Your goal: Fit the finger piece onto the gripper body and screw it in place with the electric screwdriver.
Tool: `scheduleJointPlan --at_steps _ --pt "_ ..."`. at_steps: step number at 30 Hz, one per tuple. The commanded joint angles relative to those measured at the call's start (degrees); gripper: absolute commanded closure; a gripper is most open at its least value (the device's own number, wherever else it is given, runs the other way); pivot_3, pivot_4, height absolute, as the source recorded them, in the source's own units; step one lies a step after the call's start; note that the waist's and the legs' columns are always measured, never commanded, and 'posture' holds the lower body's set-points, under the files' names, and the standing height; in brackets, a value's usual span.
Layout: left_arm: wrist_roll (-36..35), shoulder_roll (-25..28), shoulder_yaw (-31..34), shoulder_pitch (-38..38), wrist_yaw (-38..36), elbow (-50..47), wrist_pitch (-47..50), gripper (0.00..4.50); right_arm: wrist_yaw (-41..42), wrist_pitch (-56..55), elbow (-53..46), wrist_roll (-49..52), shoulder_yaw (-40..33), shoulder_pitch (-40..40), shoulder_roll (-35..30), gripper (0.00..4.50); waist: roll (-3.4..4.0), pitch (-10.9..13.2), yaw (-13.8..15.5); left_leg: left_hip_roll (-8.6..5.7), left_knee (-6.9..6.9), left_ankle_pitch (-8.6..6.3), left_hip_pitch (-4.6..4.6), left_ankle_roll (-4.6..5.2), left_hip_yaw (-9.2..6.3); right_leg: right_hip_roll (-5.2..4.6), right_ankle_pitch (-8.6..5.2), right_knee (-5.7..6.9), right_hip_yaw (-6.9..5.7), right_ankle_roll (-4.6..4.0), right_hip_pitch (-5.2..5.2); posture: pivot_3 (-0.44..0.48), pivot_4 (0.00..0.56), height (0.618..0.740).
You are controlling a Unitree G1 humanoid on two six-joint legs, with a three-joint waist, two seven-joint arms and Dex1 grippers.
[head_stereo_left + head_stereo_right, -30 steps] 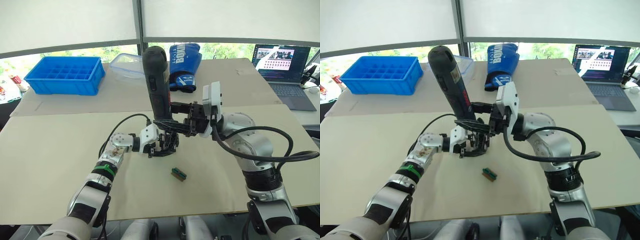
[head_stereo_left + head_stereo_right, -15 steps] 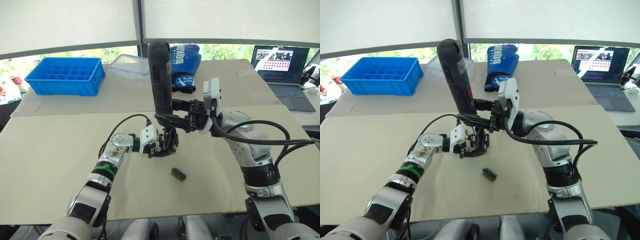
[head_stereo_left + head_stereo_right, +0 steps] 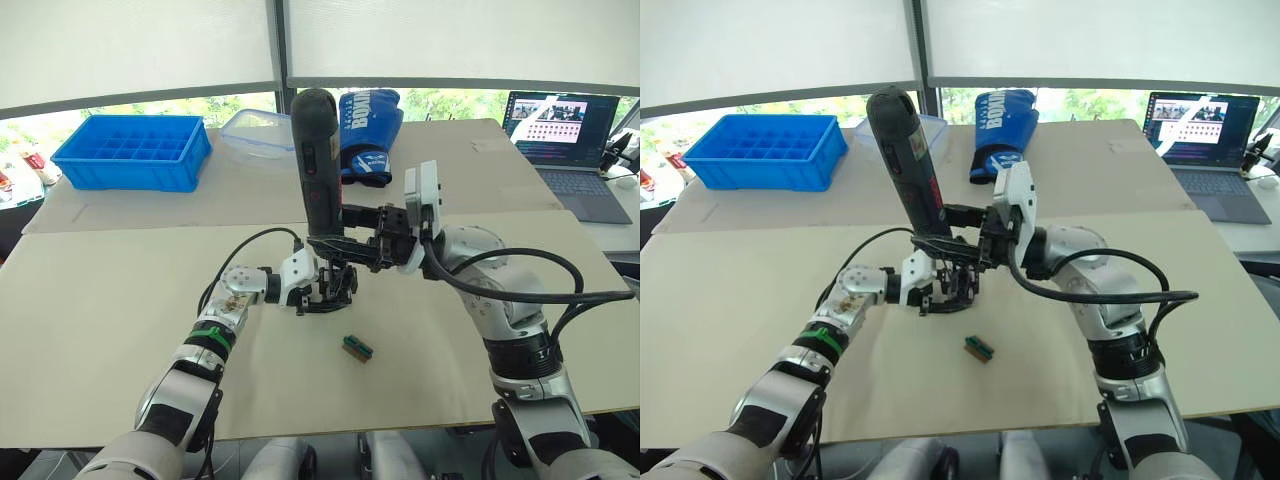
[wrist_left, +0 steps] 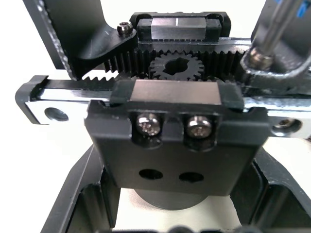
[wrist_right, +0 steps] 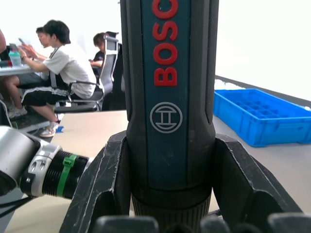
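The gripper body (image 3: 328,285) rests on the table, a small black assembly with my left gripper (image 3: 318,287) shut around its base. Close up, the left wrist view shows its gear, toothed racks and two screws (image 4: 174,127). My right gripper (image 3: 350,243) is shut on the electric screwdriver (image 3: 315,170), which stands nearly upright, bit down on the body. The thin metal bit (image 4: 269,34) meets a black part at one end of the rail; I cannot tell whether that is the finger piece. A black finger (image 4: 68,34) rises at the other end.
A small green-and-brown block (image 3: 357,348) lies on the table just in front of the grippers. At the back stand a blue compartment tray (image 3: 130,150), a clear container (image 3: 255,128), a blue boxing glove (image 3: 368,125) and a laptop (image 3: 565,130). People sit at desks (image 5: 63,68).
The screwdriver swung more upright and has leaned slightly back to the left, with the right arm shifting a little. The left gripper and gripper body stayed put.
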Motion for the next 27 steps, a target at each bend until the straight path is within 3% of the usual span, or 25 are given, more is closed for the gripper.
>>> scheduleJointPlan --at_steps 1,13,27 --pt "0.1 0.8 1.8 -2.7 1.7 -0.2 -1.3 2.12 -0.3 -0.8 2.8 -4.3 2.7 1.7 -0.8 2.59 0.00 0.0 0.0 0.00 0.00 0.00 0.00 0.00 0.00 0.00 0.00 0.00 -0.01 0.00 0.00 0.000 0.150 0.740" --pt "0.2 0.9 2.0 -3.0 1.8 0.4 -1.6 2.12 -0.7 -4.1 8.8 -7.0 3.4 1.5 -1.8 2.59 -0.02 0.0 0.1 0.00 0.00 0.00 0.11 0.00 0.00 0.01 0.00 -0.05 -0.01 0.00 0.12 0.000 0.150 0.740" --pt "0.3 1.0 1.9 -3.0 1.6 0.7 -2.0 2.12 -2.2 3.5 7.5 -2.0 0.4 1.2 -2.8 2.59 -0.05 0.0 0.1 0.02 -0.06 -0.01 0.30 0.01 0.00 0.00 -0.01 -0.11 0.01 0.01 0.27 0.000 0.150 0.740"
